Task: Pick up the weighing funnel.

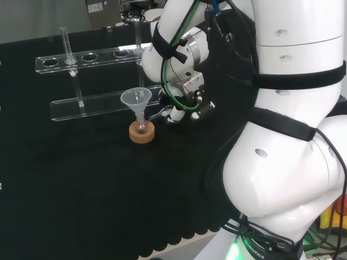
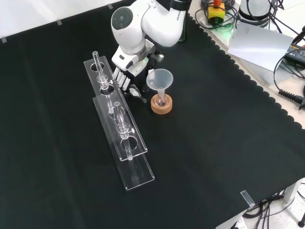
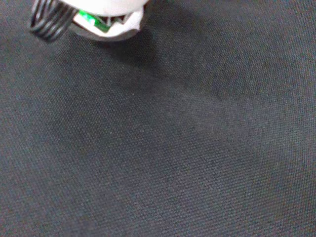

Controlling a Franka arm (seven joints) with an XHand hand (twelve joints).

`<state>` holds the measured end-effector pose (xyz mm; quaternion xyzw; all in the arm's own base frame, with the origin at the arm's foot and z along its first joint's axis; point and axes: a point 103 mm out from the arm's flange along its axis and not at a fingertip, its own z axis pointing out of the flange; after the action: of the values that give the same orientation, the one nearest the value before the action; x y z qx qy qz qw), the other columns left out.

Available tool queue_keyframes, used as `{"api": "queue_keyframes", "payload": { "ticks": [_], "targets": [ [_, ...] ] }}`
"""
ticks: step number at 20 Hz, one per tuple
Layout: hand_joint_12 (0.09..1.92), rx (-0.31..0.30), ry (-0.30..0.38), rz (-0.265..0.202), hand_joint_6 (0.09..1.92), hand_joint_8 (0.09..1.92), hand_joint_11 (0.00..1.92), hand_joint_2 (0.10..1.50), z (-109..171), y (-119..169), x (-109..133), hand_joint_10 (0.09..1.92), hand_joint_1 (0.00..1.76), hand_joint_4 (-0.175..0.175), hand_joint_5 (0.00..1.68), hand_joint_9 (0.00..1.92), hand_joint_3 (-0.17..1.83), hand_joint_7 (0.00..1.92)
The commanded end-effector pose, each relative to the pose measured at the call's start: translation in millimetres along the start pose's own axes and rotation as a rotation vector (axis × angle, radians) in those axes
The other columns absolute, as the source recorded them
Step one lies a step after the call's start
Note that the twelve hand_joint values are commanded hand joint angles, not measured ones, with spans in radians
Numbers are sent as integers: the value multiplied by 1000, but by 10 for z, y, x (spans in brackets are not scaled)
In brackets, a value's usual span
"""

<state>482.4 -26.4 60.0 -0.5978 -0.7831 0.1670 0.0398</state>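
The hand (image 2: pixel 126 76) is down low at the cloth, between the clear rack (image 2: pixel 114 112) and the funnel (image 2: pixel 160 81). In the head view the hand (image 1: pixel 181 108) sits just right of the funnel (image 1: pixel 136 100), under the arm's wrist. A small clear glinting piece, which looks like the weighing funnel (image 2: pixel 138 92), lies at the hand's tip on the cloth; the same piece shows faintly as the weighing funnel (image 1: pixel 160 111). Whether the hand holds it is hidden by the wrist. The wrist view looks at black cloth from very close.
The funnel stands stem down in a small flask on a cork ring (image 2: pixel 161 105), close to the hand. The two-tier clear rack (image 1: pixel 92 103) with glass tubes (image 1: pixel 66 43) runs along the hand's other side. The cloth's scalloped edge (image 2: pixel 248 71) lies farther off.
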Motion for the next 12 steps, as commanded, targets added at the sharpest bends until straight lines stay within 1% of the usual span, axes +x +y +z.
{"api": "queue_keyframes", "payload": {
  "ticks": [1,12],
  "targets": [
    [1272,3,0,0,793,704,528,659,-3,6,-1,545,947,4,667,744,642,589],
    [1257,16,-9,5,772,686,542,684,4,18,-86,531,941,6,695,759,625,604]
  ]
}}
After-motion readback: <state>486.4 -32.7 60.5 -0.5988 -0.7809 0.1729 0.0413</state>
